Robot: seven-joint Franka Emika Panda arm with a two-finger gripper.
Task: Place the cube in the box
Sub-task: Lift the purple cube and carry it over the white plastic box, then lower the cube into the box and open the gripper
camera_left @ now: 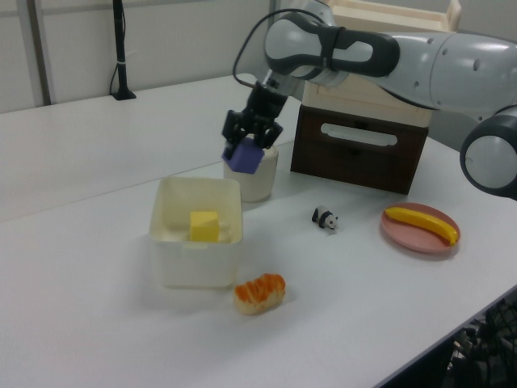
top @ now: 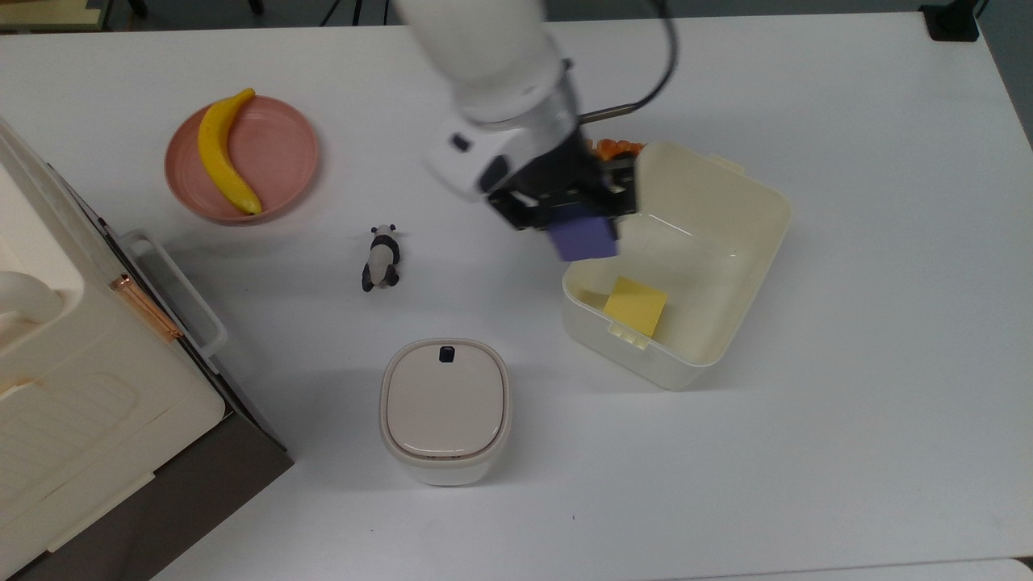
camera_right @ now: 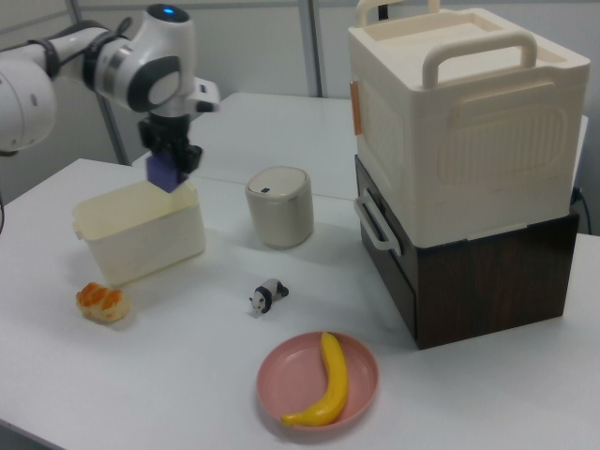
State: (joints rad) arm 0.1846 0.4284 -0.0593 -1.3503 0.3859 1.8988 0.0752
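My gripper (top: 583, 222) clamped on cube (top: 583, 237), held in air, centre-right of top view, over near rim of box (top: 726, 339). In left view cube (camera_left: 243, 156) hangs upper centre, above box (camera_left: 196, 263), clear of it. Right view: cube (camera_right: 165, 172) upper left, just above box (camera_right: 141, 246) edge. Yellow block (top: 636, 307) lies inside box. Panda figure (top: 381, 258) on table (top: 807, 484), left of centre in top view. Banana (top: 223, 153) on pink plate (top: 282, 153), upper left.
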